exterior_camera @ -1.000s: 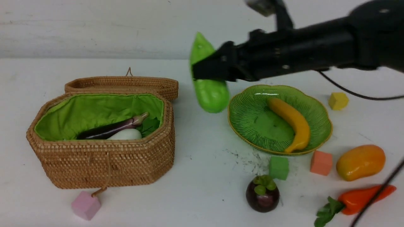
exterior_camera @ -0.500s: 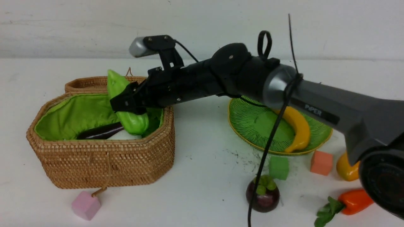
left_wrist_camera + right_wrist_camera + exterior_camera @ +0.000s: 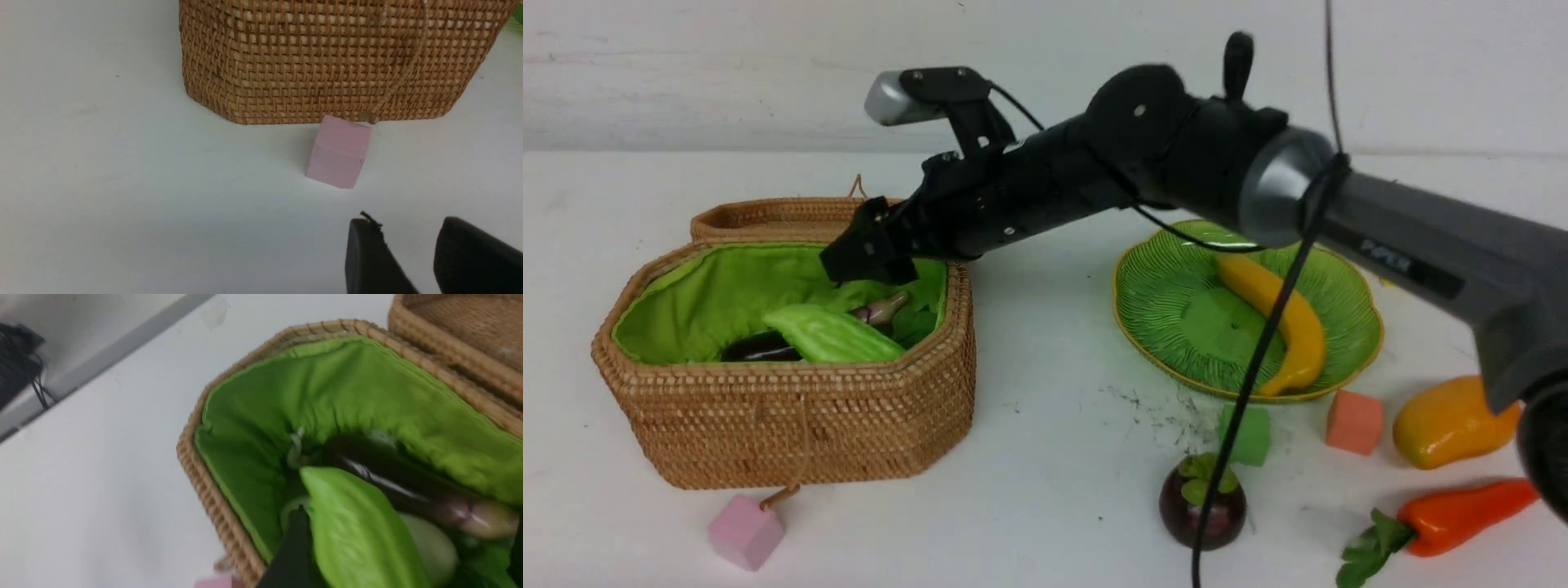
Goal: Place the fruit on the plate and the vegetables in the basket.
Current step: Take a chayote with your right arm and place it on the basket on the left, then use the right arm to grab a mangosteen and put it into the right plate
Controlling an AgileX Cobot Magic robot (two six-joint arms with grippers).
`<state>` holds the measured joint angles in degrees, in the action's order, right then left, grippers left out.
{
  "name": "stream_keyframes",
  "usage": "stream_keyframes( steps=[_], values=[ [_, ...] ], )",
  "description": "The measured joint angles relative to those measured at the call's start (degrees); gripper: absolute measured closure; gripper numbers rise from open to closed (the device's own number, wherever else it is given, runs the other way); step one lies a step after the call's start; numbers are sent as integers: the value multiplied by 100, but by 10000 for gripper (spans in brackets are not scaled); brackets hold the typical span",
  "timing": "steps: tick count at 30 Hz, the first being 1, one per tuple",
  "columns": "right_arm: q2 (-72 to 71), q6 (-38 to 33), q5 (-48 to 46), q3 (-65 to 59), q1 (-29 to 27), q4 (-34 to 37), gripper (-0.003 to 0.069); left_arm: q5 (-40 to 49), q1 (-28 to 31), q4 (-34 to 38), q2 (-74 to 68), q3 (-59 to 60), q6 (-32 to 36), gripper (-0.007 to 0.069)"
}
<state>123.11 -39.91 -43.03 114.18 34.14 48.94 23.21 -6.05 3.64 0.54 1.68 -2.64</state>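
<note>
The woven basket (image 3: 792,425) with green lining holds the light-green cucumber (image 3: 833,335), the dark-purple eggplant (image 3: 756,347) and the white radish (image 3: 433,543). My right gripper (image 3: 870,253) hovers just above the basket, open; the cucumber (image 3: 355,531) lies loose below it. The banana (image 3: 1278,318) lies on the green plate (image 3: 1168,302). The mango (image 3: 1454,420), the orange-red pepper (image 3: 1462,514) and the mangosteen (image 3: 1202,502) lie on the table at the front right. My left gripper (image 3: 408,237) is open and empty, near the basket's outer wall (image 3: 327,61).
The basket's lid (image 3: 833,216) lies open behind it. A pink cube (image 3: 745,531) sits at the basket's front. A green cube (image 3: 1245,433) and an orange-pink cube (image 3: 1354,420) lie in front of the plate. My right arm spans over the plate.
My right gripper carried the cucumber left from beside the plate to over the basket, then opened. The cucumber now lies in the basket and the gripper has risen slightly.
</note>
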Motion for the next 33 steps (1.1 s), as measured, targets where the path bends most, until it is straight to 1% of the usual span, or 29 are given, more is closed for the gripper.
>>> stream_keyframes(
  steps=[1,2,4,6,7,8,9,11,12,14,16,18,20,24,25,26,28,30,33],
  values=[
    [0,58,-43,0,-6,0,16,0,0,0,0,0,0,386],
    [-208,490,-369,0,-47,-544,32,0,0,0,0,0,0,386],
    [-526,1097,-831,0,-80,-1388,53,0,0,0,0,0,0,386],
    [-905,1741,-1511,1,-114,-2393,70,0,0,0,0,0,0,386],
    [-1028,1940,-1800,1,-120,-2713,73,0,0,0,0,0,0,386],
    [-1057,1989,-1800,1,-120,-2794,74,0,0,0,0,0,0,386],
    [-1283,2333,-2277,-22,-120,-3382,77,0,0,0,0,0,0,386],
    [-1612,2684,-2649,-241,-150,-4015,78,0,0,0,0,0,0,386],
    [-1674,2710,-2668,-271,-149,-4095,78,0,0,0,0,0,0,386],
    [-2072,2893,-2748,-784,-213,-4366,79,0,0,0,0,0,0,386],
    [-2370,2964,-2683,-1245,-243,-4425,79,0,0,0,0,0,0,386],
    [-2768,3268,-2463,-1977,-323,-4422,79,0,0,0,0,0,0,386],
    [-3131,3723,-2245,-2555,-431,-4422,79,0,0,0,0,0,0,386],
    [-3884,5035,-1738,-4094,-944,-4554,79,0,0,0,0,0,0,386],
    [-3919,5035,-1717,-4173,-975,-4561,79,0,0,0,0,0,0,386],
    [-4184,5657,-1502,-4852,-1257,-4603,79,0,0,0,0,0,0,386],
    [-4456,6252,-1230,-5506,-1527,-4572,79,0,0,0,0,0,0,386],
    [-4640,6448,-961,-5942,-1668,-4451,79,0,0,0,0,0,0,386],
    [-4721,6094,-681,-6200,-1640,-4278,79,0,0,0,0,0,0,386]
  ],
)
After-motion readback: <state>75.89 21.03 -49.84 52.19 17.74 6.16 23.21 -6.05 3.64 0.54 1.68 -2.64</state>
